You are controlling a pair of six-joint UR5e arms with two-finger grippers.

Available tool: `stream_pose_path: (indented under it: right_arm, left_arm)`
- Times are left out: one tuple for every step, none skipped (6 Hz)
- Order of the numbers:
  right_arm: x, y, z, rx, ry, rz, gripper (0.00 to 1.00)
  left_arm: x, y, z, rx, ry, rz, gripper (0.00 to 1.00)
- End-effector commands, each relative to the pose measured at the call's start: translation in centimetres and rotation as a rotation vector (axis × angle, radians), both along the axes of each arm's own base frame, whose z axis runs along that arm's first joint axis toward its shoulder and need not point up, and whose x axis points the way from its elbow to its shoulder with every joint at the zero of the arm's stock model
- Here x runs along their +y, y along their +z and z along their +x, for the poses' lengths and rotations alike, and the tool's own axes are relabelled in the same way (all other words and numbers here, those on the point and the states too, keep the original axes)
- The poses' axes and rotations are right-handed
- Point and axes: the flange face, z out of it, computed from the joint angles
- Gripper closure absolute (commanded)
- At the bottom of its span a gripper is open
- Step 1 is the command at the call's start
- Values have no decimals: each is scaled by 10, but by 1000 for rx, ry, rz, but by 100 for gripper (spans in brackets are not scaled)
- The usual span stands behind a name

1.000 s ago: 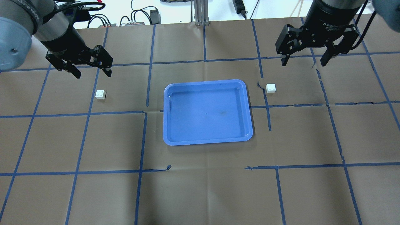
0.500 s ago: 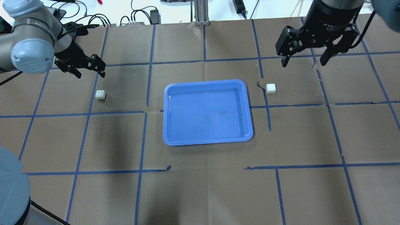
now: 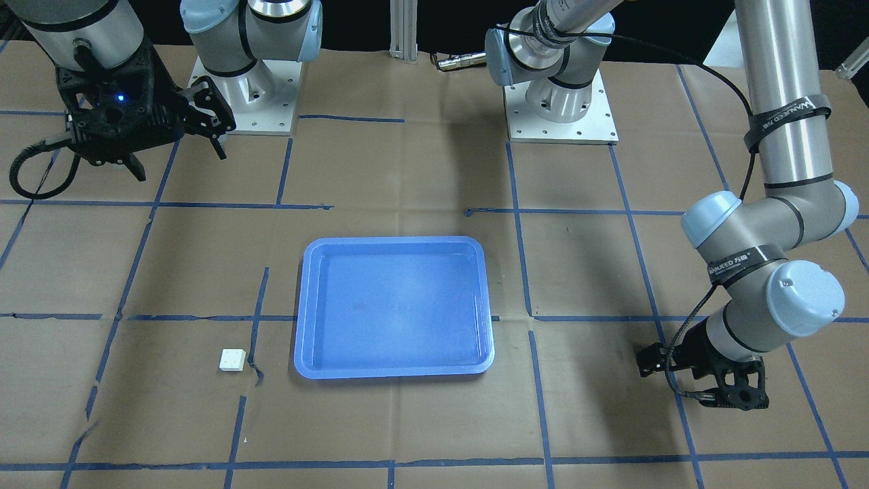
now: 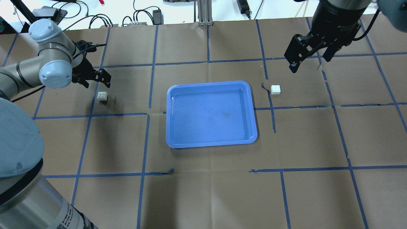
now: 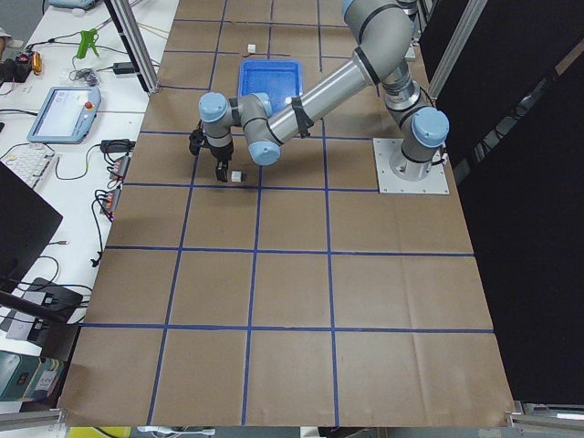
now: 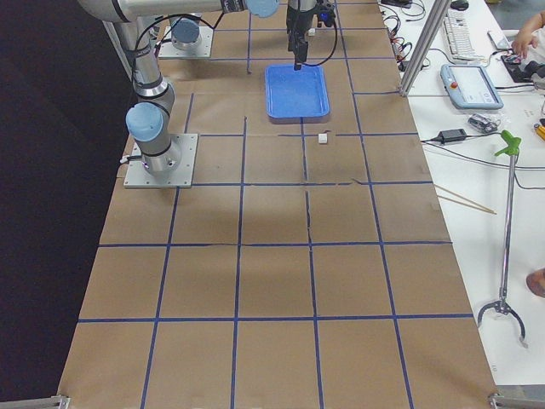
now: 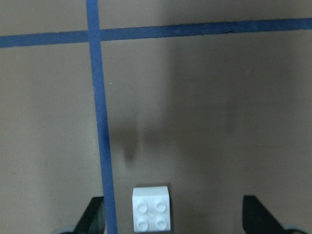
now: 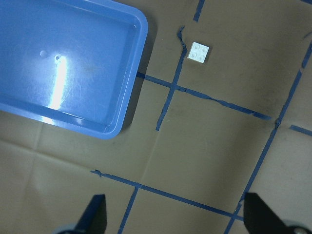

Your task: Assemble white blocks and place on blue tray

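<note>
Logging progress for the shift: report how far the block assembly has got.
Nothing done yet: the blue tray is empty, with the left block and the right block apart on the table either side of it. In hand: the left gripper, open, hangs low by the left block; the right gripper, open, is raised, away from its own. Left: grasp both, join, place in tray.

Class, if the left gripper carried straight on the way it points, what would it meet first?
Likely the white block, off-centre between the open left gripper's jaws; then the table. Its height is unclear.
</note>
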Motion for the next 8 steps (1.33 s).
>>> stream_pose_path:
  right_arm:
    - [-2,-5,-2,-17,421,4,0]
    - [-14,-22,-4,-20,618,40,0]
    - [-33,-34,-8,13,826,14,0]
    - [-49,-48,-8,15,1000,0,0]
    - [-59,-63,-20,-8,1108,25,0]
    - [-68,-76,-43,-35,1126,38,0]
    - [-76,-96,-56,-85,1148,52,0]
    - [-82,-115,-63,-190,1129,6,0]
  left_arm:
    - [5,-22,7,16,14,37,4]
    - [6,-24,5,23,4,42,5]
    - [10,-25,3,30,-1,48,5]
    - [11,-27,3,32,-4,52,19]
    - [12,-24,2,36,-4,62,44]
    - [13,-21,2,35,-1,61,55]
    - [12,-12,2,34,1,58,67]
    - [13,-2,2,34,1,59,76]
